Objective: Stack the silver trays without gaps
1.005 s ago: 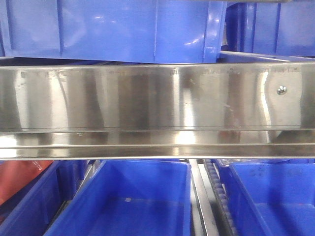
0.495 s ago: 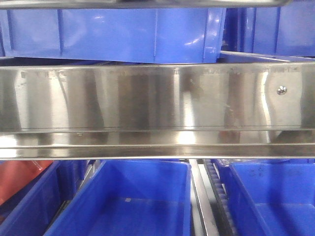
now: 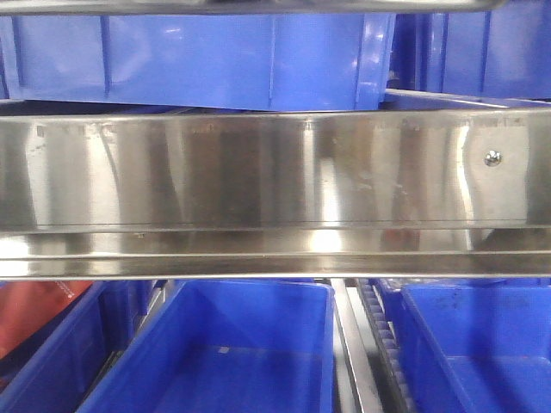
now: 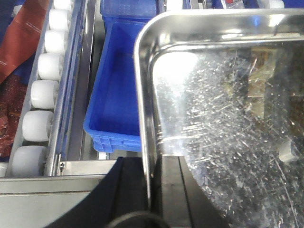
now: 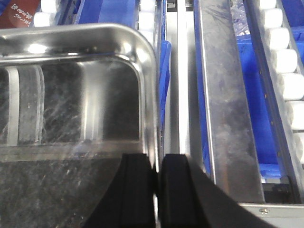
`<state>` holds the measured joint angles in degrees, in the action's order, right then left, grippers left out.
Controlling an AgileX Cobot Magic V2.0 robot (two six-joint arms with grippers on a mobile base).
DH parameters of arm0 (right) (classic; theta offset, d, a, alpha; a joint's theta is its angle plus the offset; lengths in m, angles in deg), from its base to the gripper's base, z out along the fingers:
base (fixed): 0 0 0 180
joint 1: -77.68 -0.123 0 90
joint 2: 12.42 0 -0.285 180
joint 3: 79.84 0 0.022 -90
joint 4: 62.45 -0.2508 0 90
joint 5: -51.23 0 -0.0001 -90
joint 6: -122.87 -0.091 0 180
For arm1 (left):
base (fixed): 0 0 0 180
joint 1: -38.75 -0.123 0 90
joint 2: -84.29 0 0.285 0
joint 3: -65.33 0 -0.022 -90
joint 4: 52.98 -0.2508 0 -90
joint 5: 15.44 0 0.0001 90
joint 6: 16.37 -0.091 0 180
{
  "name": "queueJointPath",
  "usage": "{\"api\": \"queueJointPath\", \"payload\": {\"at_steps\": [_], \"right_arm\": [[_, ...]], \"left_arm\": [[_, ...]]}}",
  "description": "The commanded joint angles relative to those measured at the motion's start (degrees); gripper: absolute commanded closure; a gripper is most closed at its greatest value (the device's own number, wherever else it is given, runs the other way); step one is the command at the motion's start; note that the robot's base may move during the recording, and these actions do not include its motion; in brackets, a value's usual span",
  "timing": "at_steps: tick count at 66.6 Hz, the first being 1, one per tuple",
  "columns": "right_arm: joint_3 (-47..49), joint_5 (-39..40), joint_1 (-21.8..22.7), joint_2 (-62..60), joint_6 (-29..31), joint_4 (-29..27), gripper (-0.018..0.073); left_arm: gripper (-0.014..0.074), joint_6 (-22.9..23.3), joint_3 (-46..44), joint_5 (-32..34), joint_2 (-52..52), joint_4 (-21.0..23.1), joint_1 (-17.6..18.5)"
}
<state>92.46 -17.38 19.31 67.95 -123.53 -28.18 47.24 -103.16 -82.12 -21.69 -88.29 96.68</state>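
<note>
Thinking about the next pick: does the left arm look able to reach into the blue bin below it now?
Probably not: the left fingers are shut on the rim of the silver tray, which hides part of the blue bin.

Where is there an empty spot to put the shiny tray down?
The tray might go in the middle blue bin under the steel rail, which looks empty; the right bin does too. The left bin holds a red bag. Rollers crowd the strip between bins.
</note>
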Motion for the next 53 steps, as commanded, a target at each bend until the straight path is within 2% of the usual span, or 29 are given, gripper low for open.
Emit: {"api": "queueJointPath", "payload": {"at_steps": [1,53], "right_arm": [[0.16,4.61,-0.06,-0.58,0.4,1.62,0.0574],[0.16,4.73,-0.06,-0.58,0.4,1.62,0.0574]], "left_arm": [[0.061,-0.61,0.01,2.05,-0.25,0.03,0.69],[0.061,-0.61,0.01,2.05,-0.25,0.03,0.69]]}}
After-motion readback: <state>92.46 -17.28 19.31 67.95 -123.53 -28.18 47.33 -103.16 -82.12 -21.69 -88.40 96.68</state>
